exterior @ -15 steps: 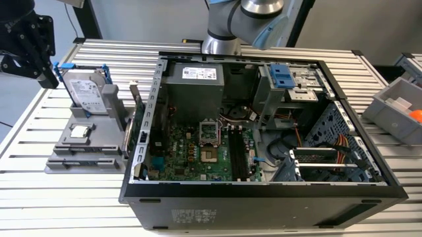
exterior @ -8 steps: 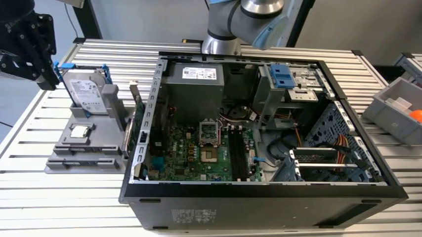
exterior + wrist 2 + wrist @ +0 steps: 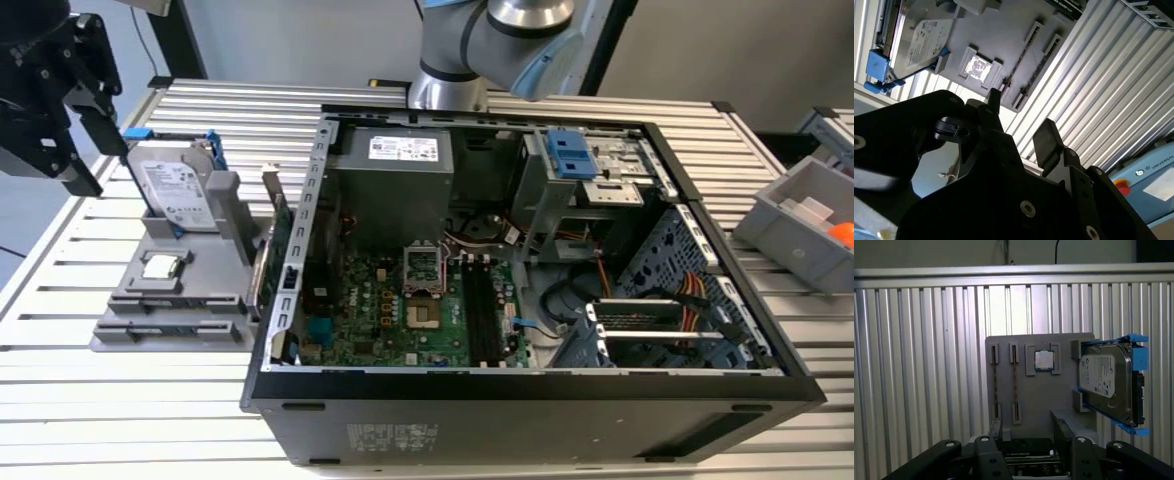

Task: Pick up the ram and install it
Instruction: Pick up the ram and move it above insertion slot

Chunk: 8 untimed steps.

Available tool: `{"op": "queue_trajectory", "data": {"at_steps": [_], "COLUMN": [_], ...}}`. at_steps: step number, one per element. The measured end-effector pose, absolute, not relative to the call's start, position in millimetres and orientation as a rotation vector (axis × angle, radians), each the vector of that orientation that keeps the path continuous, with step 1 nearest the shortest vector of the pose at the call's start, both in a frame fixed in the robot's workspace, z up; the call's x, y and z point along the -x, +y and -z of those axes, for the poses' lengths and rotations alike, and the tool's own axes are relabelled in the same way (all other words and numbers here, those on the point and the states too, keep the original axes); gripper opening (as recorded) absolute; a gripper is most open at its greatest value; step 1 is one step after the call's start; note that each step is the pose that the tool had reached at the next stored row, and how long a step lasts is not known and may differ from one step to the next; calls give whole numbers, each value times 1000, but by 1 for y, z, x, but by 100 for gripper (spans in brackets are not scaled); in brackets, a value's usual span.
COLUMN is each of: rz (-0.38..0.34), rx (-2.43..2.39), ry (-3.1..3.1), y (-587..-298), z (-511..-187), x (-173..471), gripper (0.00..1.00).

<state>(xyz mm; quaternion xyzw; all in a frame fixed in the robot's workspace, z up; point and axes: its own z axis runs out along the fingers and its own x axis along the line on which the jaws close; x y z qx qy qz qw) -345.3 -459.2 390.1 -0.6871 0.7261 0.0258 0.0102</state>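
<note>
The ram shows as two thin strips (image 3: 995, 385) (image 3: 1015, 385) seen edge-on, standing in the two long slots of the grey holder plate (image 3: 1064, 405). The same strips (image 3: 1026, 47) run between end clips in the second wrist view. My gripper (image 3: 1029, 432) (image 3: 1021, 120) hovers well above the holder, open, with nothing between its black fingers (image 3: 995, 432). In the exterior view the gripper (image 3: 91, 158) hangs at the upper left, above and left of the holder plate (image 3: 114, 335). The open computer case (image 3: 534, 385) lies to the right, with black motherboard slots (image 3: 481, 310) beside the processor socket.
A silver hard drive (image 3: 174, 190) in a blue-tabbed frame stands at the holder's far end, with a small square processor chip (image 3: 160, 267) in the middle. A grey bin (image 3: 801, 215) with an orange item sits at the exterior view's right. The arm's base (image 3: 461, 60) rises behind the case.
</note>
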Motion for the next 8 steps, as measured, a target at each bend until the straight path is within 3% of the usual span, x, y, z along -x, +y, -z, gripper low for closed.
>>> {"op": "queue_trajectory", "data": {"at_steps": [8], "rz": [-78], "rx": [2150], "ry": [2259], "y": [-459], "z": [-387], "x": [345], "gripper": [100]}}
